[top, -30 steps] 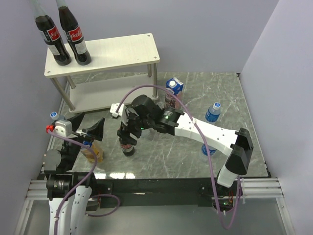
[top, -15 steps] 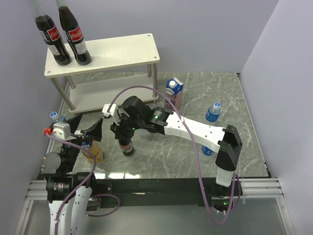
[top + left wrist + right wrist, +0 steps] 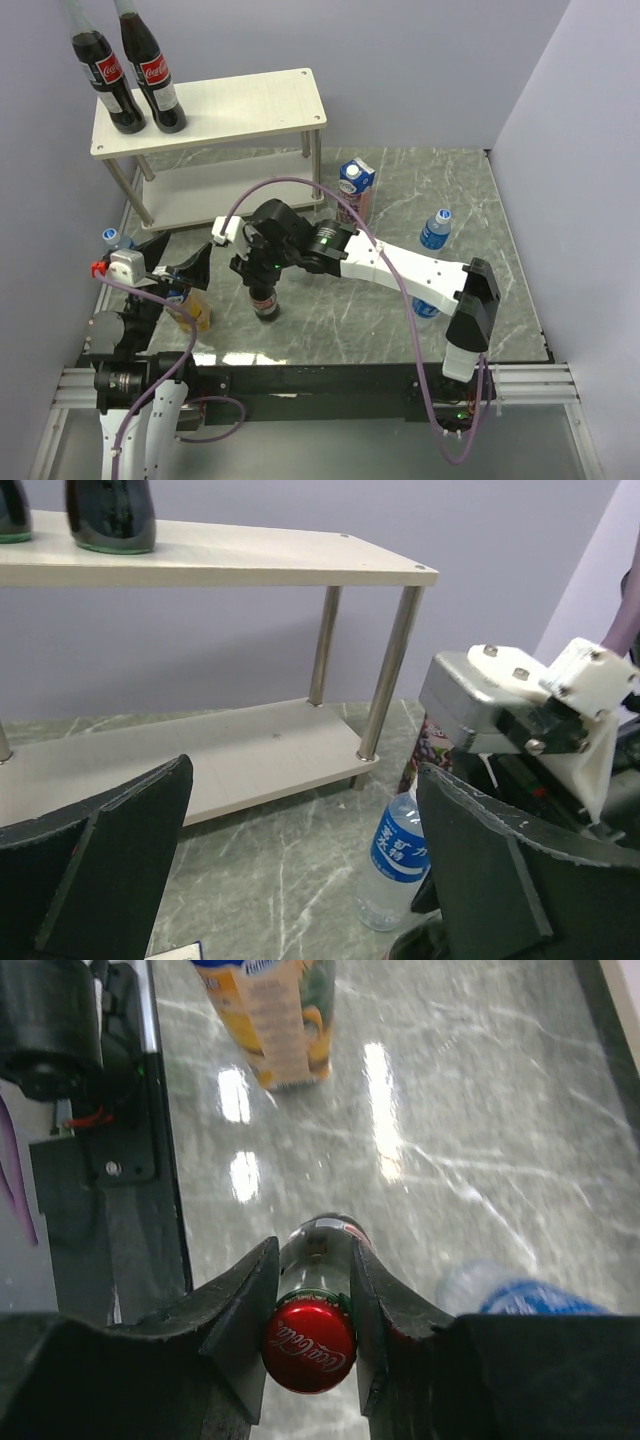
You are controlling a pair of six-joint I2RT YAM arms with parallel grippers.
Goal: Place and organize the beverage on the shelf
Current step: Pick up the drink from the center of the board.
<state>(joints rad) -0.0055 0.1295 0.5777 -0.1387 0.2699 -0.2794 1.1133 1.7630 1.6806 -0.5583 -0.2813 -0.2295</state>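
right gripper [image 3: 310, 1285]: pinching the neck of a cola bottle [image 3: 265, 302] that stands upright on the counter [image 3: 340, 315], in front of the shelf [image 3: 250, 100] | left gripper [image 3: 300, 780]: spread wide, nothing in it, near the yellow juice carton [image 3: 275, 1020] | shelf top: two other cola bottles [image 3: 152, 85] at its left end | counter, right of shelf: purple carton [image 3: 355, 190], water bottle [image 3: 435, 230]
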